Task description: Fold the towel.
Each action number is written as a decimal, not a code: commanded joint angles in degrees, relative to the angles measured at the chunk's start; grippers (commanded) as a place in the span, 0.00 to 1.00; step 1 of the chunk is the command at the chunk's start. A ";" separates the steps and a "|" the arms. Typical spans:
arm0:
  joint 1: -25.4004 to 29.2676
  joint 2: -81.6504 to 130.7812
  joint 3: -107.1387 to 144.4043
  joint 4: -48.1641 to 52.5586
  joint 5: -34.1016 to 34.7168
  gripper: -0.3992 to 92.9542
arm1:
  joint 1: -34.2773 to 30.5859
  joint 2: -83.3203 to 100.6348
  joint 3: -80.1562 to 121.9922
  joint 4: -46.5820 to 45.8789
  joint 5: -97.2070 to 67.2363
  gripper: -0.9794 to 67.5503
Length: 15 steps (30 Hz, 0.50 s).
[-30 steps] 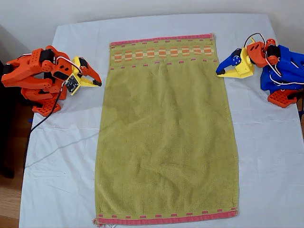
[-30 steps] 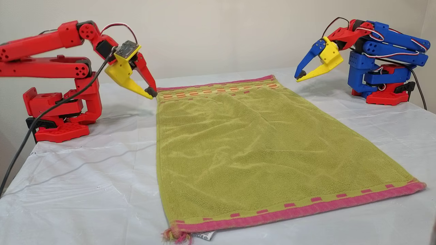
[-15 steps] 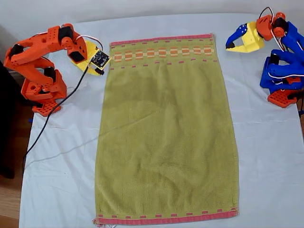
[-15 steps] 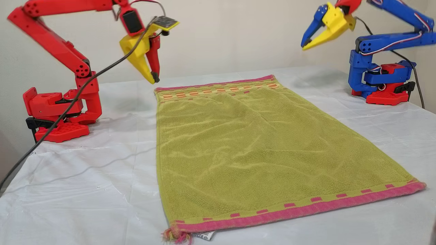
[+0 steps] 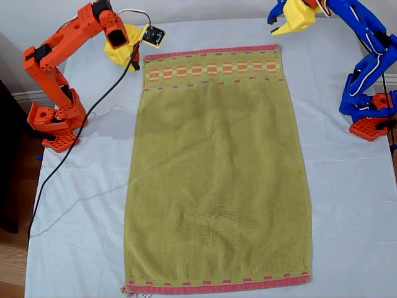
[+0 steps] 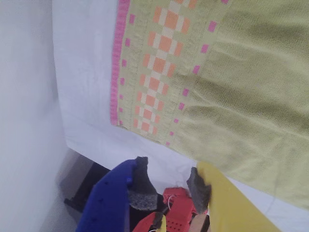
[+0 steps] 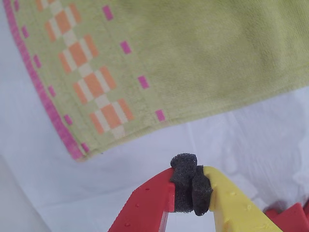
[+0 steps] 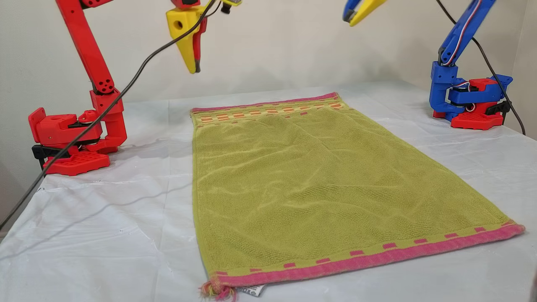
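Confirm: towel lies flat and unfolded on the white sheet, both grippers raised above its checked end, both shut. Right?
Not quite. My second gripper is shut, pads together in the second wrist view, but my first gripper is open, with a gap between its pads in the first wrist view. The towel does lie flat and unfolded on the white sheet.

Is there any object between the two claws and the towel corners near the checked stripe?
Nothing visible. The towel lies flat on the white sheet. My first claw, open, and my second claw, shut, hang above its striped end, with only air between.
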 commanded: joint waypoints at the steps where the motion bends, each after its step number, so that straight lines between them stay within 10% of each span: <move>1: -1.93 -0.79 -4.04 0.97 -2.37 0.10 | -0.44 -4.66 -10.81 0.18 -1.14 0.30; 10: -5.45 -3.16 -6.06 0.97 -3.87 0.43 | 0.44 -9.23 -13.97 0.18 -2.64 0.34; 15: -7.65 -5.01 -9.23 0.97 -1.49 0.58 | 0.53 -13.54 -16.26 0.18 -3.08 0.63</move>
